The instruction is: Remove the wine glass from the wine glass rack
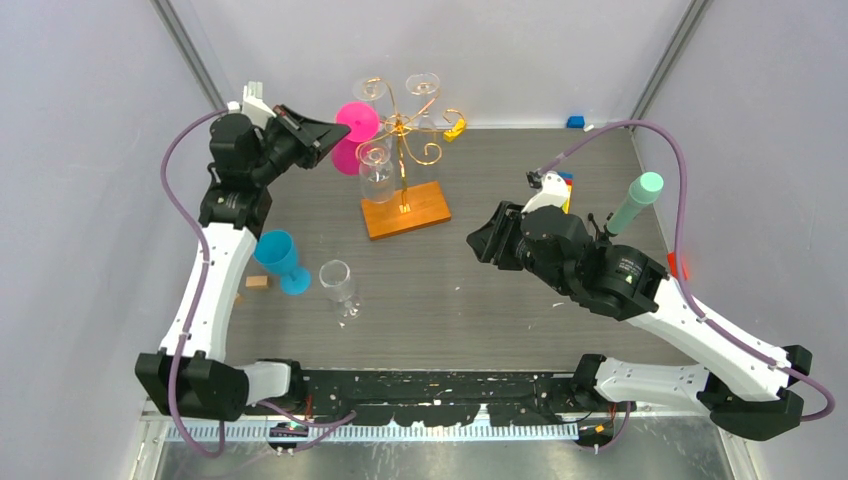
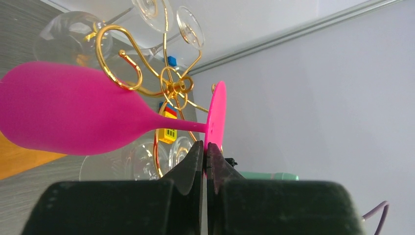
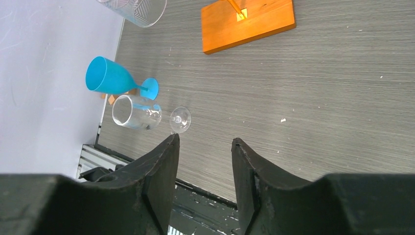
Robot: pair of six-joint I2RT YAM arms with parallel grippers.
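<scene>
A pink wine glass [image 1: 352,135] is level with the left scroll arms of the gold wine glass rack [image 1: 402,130]. My left gripper [image 1: 335,130] is shut on the rim of the glass's round foot [image 2: 216,115]. The stem and bowl [image 2: 73,115] point down below the foot, beside the rack's curled wires [image 2: 169,85]; whether the glass still hangs on an arm I cannot tell. Three clear glasses, one of them [image 1: 377,170], hang from the rack above its orange-brown base [image 1: 405,208]. My right gripper [image 1: 478,240] [image 3: 203,142] is open and empty over the table, right of the base [image 3: 247,22].
A blue glass [image 1: 278,260] [image 3: 105,76] and a clear glass [image 1: 340,285] [image 3: 134,111] are on the table at front left, by a small wooden block [image 1: 258,282]. A mint-green cylinder [image 1: 636,200] stands at the right. Small coloured blocks [image 1: 455,128] lie near the back wall.
</scene>
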